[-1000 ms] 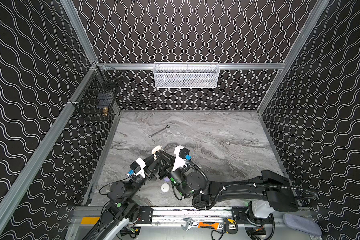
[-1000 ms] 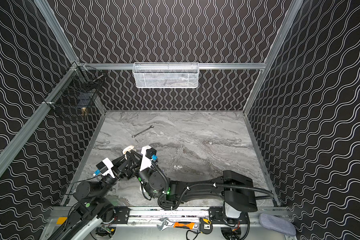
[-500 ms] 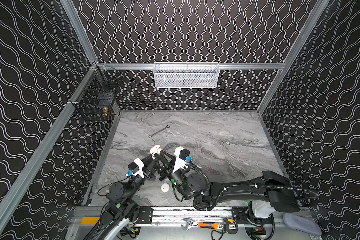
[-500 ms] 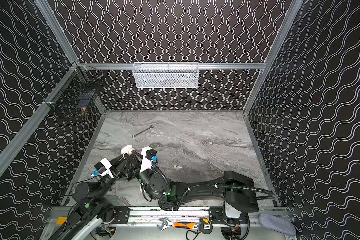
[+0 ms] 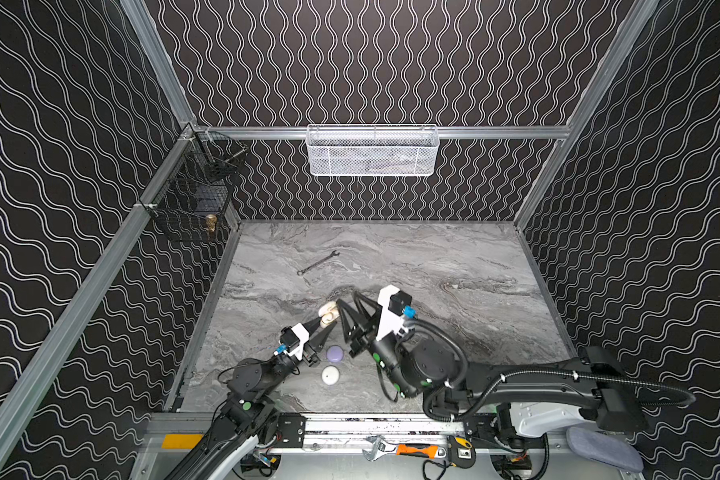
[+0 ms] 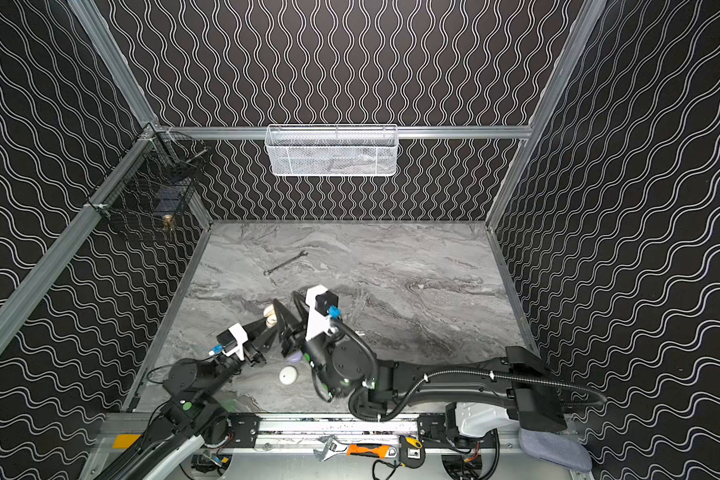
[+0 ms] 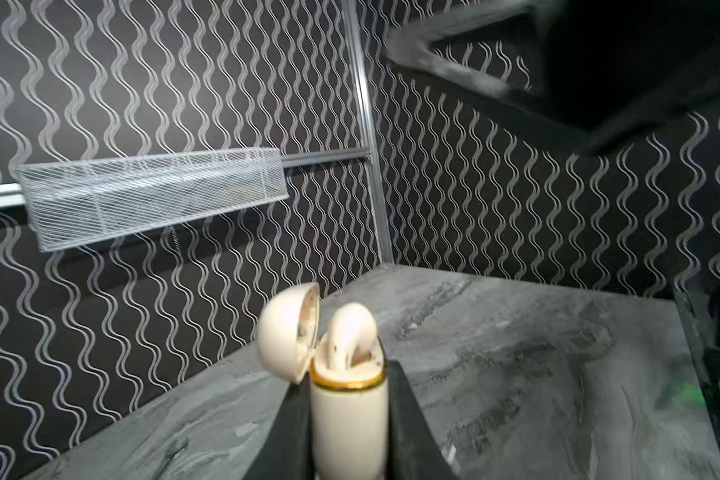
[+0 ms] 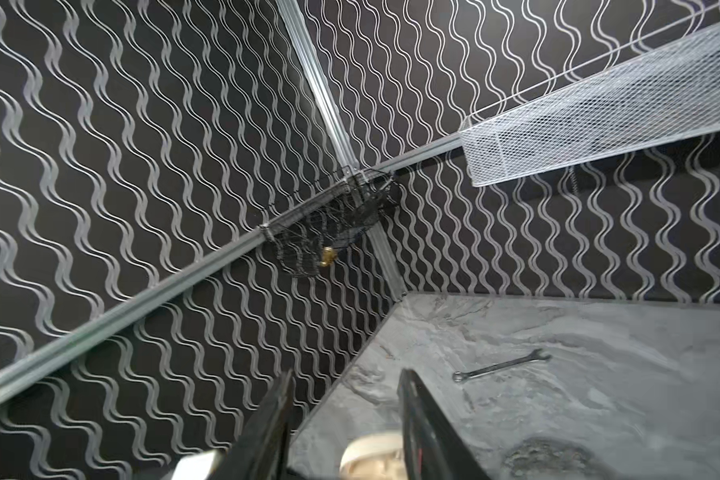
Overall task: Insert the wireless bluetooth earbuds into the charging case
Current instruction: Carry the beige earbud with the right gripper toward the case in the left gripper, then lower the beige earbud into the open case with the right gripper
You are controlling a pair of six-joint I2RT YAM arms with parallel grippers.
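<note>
One earbud point(image 7: 352, 328) stands upright in the case point(image 7: 348, 415) clamped by left hand point(image 7: 346, 376); right hand point(image 8: 346, 374) parted.

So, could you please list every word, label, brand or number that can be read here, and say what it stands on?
No text can be read in any view.
The charging case held in the left claw: plain cream, no print visible.
The yellow sticker and the wrench: too small to show any marking.

An earbud point(image 7: 350, 328) sits in the open case point(image 7: 346, 403); behind it on the table point(image 5: 433, 266) lies a wrench point(image 5: 317, 263).
</note>
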